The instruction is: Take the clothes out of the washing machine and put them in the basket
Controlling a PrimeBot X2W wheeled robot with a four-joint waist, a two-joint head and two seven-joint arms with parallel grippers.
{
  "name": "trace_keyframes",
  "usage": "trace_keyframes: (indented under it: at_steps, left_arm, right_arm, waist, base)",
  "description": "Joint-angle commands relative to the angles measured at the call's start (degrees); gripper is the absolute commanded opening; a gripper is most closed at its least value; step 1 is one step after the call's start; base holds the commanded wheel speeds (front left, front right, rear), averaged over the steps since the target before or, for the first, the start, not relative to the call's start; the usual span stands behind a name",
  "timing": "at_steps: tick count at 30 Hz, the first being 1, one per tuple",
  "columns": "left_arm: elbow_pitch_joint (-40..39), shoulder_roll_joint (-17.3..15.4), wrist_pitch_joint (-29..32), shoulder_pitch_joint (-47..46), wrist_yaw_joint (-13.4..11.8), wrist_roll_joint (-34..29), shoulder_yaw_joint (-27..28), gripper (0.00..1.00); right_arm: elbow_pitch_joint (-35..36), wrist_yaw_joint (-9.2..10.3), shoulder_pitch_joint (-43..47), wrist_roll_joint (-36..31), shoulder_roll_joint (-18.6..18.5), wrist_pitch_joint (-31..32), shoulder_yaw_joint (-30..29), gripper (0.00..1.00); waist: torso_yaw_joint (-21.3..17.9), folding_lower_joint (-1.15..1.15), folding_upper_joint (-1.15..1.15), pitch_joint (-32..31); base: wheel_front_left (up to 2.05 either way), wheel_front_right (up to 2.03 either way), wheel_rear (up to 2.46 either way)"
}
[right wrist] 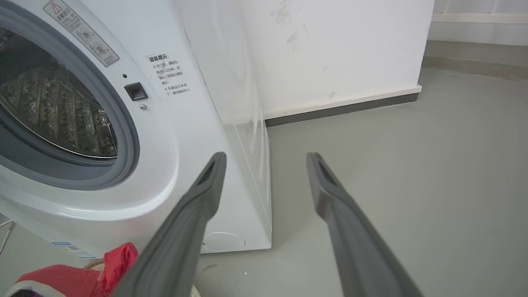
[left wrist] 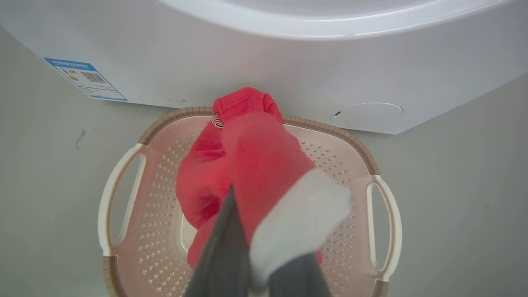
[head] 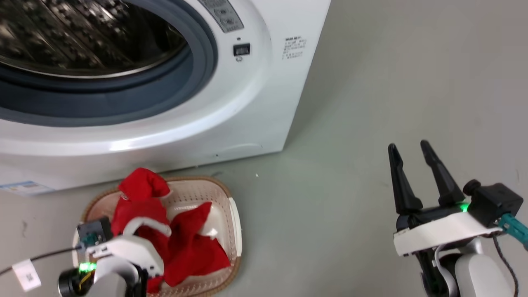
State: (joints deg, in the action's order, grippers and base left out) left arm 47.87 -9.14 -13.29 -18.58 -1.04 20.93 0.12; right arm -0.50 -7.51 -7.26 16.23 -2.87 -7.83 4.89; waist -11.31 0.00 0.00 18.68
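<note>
The clothes [head: 189, 247] are soft cloth, the basket [head: 198, 192] matt perforated plastic, the washing machine [head: 247, 103] glossy, its drum [head: 82, 33] steel

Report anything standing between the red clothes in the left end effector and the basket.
Nothing visible does. The clothes hang from the left end effector straight over the open basket, their lower folds inside it.

Grey floor [right wrist: 412, 185], white wall [right wrist: 330, 49]

2 spread fingers of right gripper [right wrist: 266, 156], washing machine [right wrist: 173, 173] at left, red clothes [right wrist: 70, 278] in bottom-left corner
</note>
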Motion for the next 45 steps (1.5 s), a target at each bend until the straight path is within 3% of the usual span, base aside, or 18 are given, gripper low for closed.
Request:
trace_keyframes:
  at_steps: [1, 16, 28, 29, 30, 39, 45]
  left_arm:
    - [0.72, -0.47, -0.25, -2.93, -0.39, -0.02, -0.09, 0.0]
    - [15.52, -1.84, -1.02, -14.82, -1.76, 0.43, 0.0, 0.0]
    - [23.44, -0.72, -0.04, -18.59, -0.66, 2.13, 0.2, 0.02]
    - [23.89, -0.68, 0.53, -18.55, -0.66, 2.3, 0.33, 0.47]
    - [24.2, -0.57, 0.96, -18.44, -0.44, 2.34, 0.23, 1.0]
    - [25.59, 0.34, 3.75, -15.18, 2.3, 2.13, -1.74, 1.0]
    - [25.27, 1.32, 0.71, -13.52, 3.48, 1.26, -3.27, 1.0]
  right_arm:
    - [0.43, 0.03, -1.71, -0.55, 0.0, -0.44, -0.07, 1.0]
    - [-1.2, 0.04, -7.87, 1.41, 0.01, -4.05, 1.95, 1.0]
    - [-3.87, 0.04, -10.57, 2.17, 0.0, -5.72, 3.3, 1.0]
    - [-4.13, 0.04, -10.51, 2.19, 0.0, -5.78, 3.35, 1.0]
    - [-4.4, 0.04, -10.49, 2.18, 0.0, -5.92, 3.39, 1.0]
    - [-5.83, 0.04, -8.59, 1.05, -0.01, -6.18, 2.64, 1.0]
    - [-5.08, 0.04, -5.41, 0.03, -0.02, -4.79, 1.5, 1.0]
  waist:
    - [-1.69, 0.0, 0.0, 5.31]
    - [-6.07, 0.0, 0.0, 19.62]
    - [-7.26, 0.0, 0.0, 22.42]
    - [-7.22, 0.0, 0.0, 22.1]
    - [-7.15, 0.0, 0.0, 21.64]
    - [-5.19, 0.0, 0.0, 11.7]
    - [-2.54, 0.0, 0.0, 3.78]
  base:
    - [0.0, 0.0, 0.0]
    - [0.0, 0.0, 0.0]
    - [0.0, 0.0, 0.0]
    - [0.0, 0.0, 0.0]
    - [0.0, 0.0, 0.0]
    - [0.0, 0.0, 0.0]
    - [0.0, 0.0, 0.0]
